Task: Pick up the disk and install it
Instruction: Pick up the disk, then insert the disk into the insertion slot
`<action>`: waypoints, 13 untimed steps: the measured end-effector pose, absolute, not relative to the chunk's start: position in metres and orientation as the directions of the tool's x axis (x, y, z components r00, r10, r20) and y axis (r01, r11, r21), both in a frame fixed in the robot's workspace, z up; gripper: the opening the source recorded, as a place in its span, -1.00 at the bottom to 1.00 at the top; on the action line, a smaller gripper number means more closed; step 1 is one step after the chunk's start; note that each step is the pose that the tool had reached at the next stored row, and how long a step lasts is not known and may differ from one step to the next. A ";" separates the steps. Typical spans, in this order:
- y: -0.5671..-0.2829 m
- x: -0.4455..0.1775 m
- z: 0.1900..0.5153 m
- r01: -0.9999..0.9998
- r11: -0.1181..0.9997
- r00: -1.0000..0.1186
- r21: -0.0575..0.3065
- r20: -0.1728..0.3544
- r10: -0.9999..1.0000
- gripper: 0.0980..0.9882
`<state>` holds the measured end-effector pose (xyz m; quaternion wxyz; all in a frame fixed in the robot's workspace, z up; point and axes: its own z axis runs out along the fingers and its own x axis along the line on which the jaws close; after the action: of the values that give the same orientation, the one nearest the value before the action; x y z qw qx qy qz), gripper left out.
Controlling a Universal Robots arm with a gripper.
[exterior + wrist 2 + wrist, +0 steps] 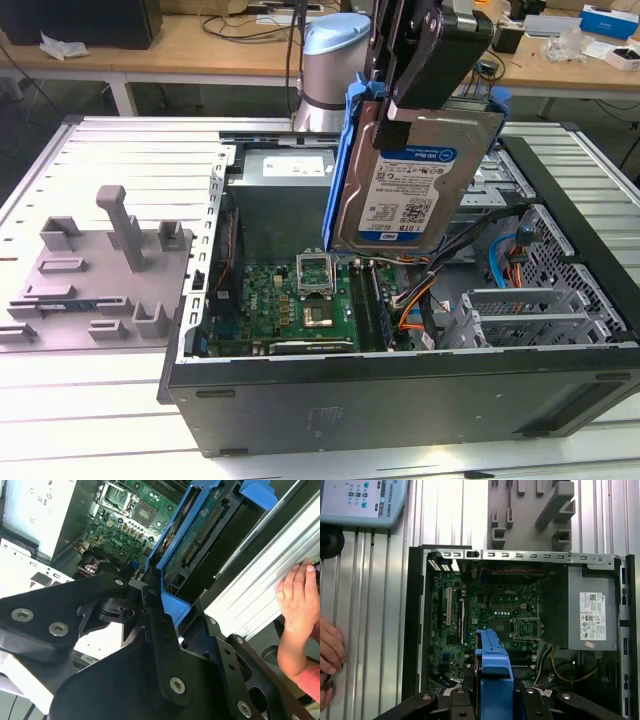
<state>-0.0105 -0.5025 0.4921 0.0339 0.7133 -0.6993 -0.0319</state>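
1. The black claw (396,115) is clamped on the flat, rectangular silver metal disk (415,190). It grips the disk near its upper end, and one finger lies across the labelled face. In the second wrist view the claw (161,611) pinches the disk just inside the blue plastic carrier bracket that frames it.

2. The disk hangs straight down from the claw with its long axis close to upright and leaning a little. Its white-and-blue label faces the exterior camera.

3. It is in the air over the open black computer case (400,400). Its lower edge is above the green motherboard (290,300) and clear of it. It is to the right of the grey metal power supply box (285,190) in the exterior view.

4. In the first wrist view the disk's carrier bracket shows edge-on as a narrow blue strip between the claw's fingers, and the motherboard is spread beneath it.

5. The perforated metal drive cage (530,310) is inside the case toward the exterior view's right. It lies to one side of the hanging disk rather than under it, so I judge the disk lifted but not yet seated.

6. The grey plastic fixture with upright posts (120,260) stands on the ribbed aluminium desk (120,140) at the exterior view's left, well apart from the claw.

7. A person's hand (295,600) rests on the desk beside the case and is not touching the disk.
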 end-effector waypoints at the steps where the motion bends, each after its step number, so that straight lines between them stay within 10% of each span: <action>1: -0.503 -0.010 0.492 -0.995 -0.020 0.020 0.093 0.002 -1.000 -0.39; 13: -0.503 -0.010 0.492 -0.995 -0.020 0.020 0.093 0.002 -1.000 -0.39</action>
<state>-0.0103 -0.5034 0.4917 0.0340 0.7133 -0.6993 -0.0319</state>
